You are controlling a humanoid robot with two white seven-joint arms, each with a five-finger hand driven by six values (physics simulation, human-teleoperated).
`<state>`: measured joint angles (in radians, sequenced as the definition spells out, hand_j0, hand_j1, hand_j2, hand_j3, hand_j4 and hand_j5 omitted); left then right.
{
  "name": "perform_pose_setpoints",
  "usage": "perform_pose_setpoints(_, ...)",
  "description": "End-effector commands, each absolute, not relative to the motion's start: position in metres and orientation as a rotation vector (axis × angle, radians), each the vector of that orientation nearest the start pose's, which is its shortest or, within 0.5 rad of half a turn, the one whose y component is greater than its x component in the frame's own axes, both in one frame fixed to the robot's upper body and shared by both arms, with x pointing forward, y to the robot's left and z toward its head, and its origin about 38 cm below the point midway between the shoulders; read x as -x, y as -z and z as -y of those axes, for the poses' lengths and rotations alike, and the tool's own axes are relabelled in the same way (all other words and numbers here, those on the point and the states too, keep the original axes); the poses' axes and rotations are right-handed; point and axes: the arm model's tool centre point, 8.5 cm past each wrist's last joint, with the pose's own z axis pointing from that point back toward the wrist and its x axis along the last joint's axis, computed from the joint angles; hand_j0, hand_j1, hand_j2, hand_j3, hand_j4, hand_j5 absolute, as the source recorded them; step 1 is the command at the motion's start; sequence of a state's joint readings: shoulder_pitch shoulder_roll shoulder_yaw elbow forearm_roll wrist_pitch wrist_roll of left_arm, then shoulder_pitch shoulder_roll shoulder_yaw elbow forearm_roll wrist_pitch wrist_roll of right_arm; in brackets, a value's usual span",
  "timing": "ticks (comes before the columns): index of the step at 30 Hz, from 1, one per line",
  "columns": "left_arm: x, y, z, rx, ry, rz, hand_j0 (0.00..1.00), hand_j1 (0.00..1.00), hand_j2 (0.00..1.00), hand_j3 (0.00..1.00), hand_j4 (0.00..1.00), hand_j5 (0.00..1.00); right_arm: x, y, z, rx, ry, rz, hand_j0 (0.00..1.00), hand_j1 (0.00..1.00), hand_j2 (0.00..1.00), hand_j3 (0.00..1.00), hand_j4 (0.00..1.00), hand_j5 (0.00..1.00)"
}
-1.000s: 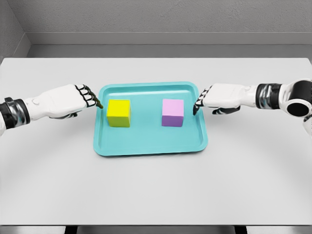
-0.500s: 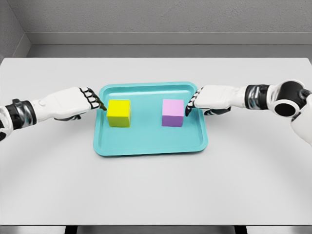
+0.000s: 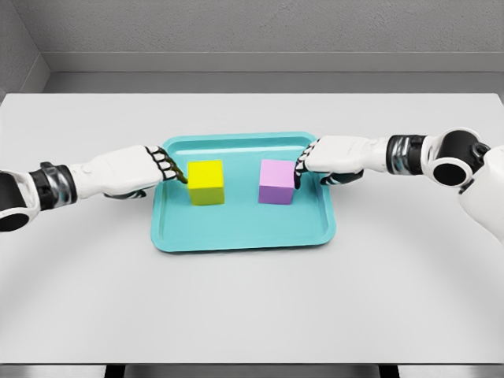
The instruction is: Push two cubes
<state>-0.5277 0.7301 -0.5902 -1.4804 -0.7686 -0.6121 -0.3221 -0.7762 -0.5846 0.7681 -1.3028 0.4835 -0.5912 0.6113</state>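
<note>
Grey walls closed off the back of the scene, and a broad white table (image 3: 252, 299) filled the rest, with a teal tray (image 3: 236, 235) sitting at its middle. On the tray stood the yellow cube (image 3: 206, 182) to the left and the pink cube (image 3: 276, 182) to the right, apart from each other with bare tray floor between them. The left hand (image 3: 138, 169) reached in over the tray's left rim, its fingers curled loosely together and holding nothing, dark fingertips (image 3: 179, 175) against the yellow cube's outer face. The right hand (image 3: 335, 156) came in over the right rim in the same manner, fingers bent and empty, fingertips (image 3: 298, 172) at the pink cube's outer face; whether they were truly pressing or just beside it was hard to say from this angle. Judging by this, the pushing step itself was in hand, both cubes being driven inward toward each other. The next move would call for steady, level pressure from each side along the line joining the cubes, low enough on each face that neither cube tipped or twisted off course, until the gap between them closed
</note>
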Motion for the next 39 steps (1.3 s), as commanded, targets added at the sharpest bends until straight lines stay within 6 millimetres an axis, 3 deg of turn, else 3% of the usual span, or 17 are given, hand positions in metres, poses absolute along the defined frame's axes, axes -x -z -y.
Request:
perform_pose_setpoints(1,-0.421,-0.167,-0.267,0.749,-2.940,-1.876,0.81,0.81,0.81,0.81,0.81,0.81,-0.465,-0.173,0.212,0.282,-2.293,1.303,0.66,0.66,0.66,0.66,0.66,0.66)
perform_pose_setpoints(21,-0.424,-0.168,-0.242,0.693,-2.925,-1.883,0.81,0.81,0.81,0.81,0.81,0.81,-0.467,-0.174,0.215,0.248,-2.242,1.331,0.67,0.67,0.67,0.67,0.67,0.67)
perform_pose_setpoints(39,-0.429,-0.170,-0.253,0.731,-2.949,-1.880,0.81,0.81,0.81,0.81,0.81,0.81,-0.467,-0.178,0.204,0.216,-2.229,1.377,0.65,0.65,0.65,0.65,0.65,0.65)
